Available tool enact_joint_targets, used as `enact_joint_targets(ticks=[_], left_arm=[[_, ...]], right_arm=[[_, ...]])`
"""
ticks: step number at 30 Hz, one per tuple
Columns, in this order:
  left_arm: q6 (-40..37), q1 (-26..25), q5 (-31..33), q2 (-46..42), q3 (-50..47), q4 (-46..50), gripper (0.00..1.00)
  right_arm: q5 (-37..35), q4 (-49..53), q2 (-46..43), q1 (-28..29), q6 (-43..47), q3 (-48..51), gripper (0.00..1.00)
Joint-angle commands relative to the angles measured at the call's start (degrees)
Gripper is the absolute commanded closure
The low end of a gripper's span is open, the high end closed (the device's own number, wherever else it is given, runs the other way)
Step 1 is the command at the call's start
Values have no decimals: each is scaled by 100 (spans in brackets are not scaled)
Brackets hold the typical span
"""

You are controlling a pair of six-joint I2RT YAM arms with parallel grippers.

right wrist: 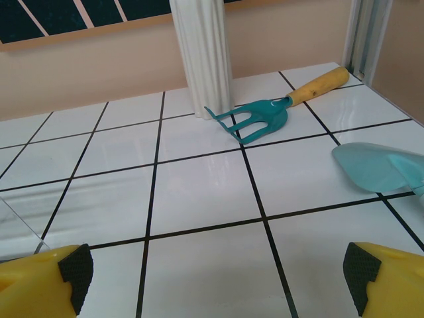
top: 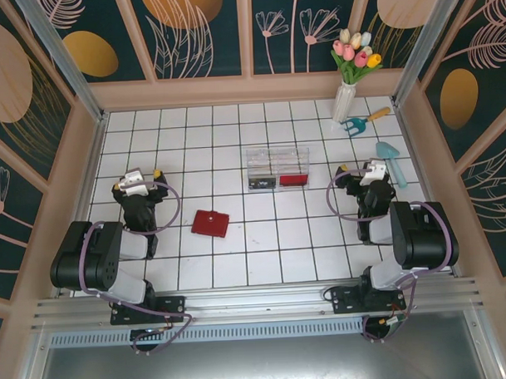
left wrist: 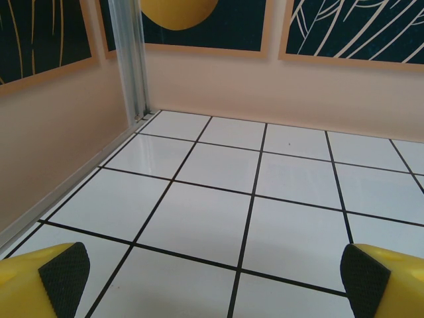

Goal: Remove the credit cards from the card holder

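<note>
The red card holder (top: pixel 210 223) lies folded shut and flat on the white tiles, left of centre, with a small tab on its top face; no cards are visible. My left gripper (top: pixel 136 179) hovers to the holder's left and a little farther back, open, yellow fingers (left wrist: pixel 46 281) spread over bare tile. My right gripper (top: pixel 370 170) is on the far right side, open too, its fingers (right wrist: pixel 384 281) wide apart above empty tile. Neither gripper touches the holder.
A clear plastic box (top: pixel 277 168) with black and red items stands behind centre. A white vase (top: pixel 344 101) of tulips, a teal hand rake (right wrist: pixel 255 118) and a teal trowel (right wrist: pixel 381 165) occupy the back right. Wooden walls ring the tiled floor.
</note>
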State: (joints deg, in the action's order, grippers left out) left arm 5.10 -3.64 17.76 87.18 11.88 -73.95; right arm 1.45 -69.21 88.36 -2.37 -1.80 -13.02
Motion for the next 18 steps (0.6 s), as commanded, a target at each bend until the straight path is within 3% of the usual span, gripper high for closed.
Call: enact_joint_targets(ticks=[1, 10, 12, 15, 18], left_arm=[[-57, 48, -88, 15, 33, -214, 1], [-79, 48, -97, -8, -1, -267, 1], [-105, 47, -188, -225, 114, 106, 1], [161, 44, 273, -919, 844, 2018, 1], [1356, 47, 1294, -1469, 1640, 3885, 1]], right_arm=[[68, -132, -16, -9, 83, -70, 1], [74, -137, -14, -8, 84, -71, 1], [-1, -148, -36, 6, 84, -74, 1], [-414, 660, -603, 107, 7, -243, 1], [-1011, 2007, -1363, 106, -453, -668, 1]])
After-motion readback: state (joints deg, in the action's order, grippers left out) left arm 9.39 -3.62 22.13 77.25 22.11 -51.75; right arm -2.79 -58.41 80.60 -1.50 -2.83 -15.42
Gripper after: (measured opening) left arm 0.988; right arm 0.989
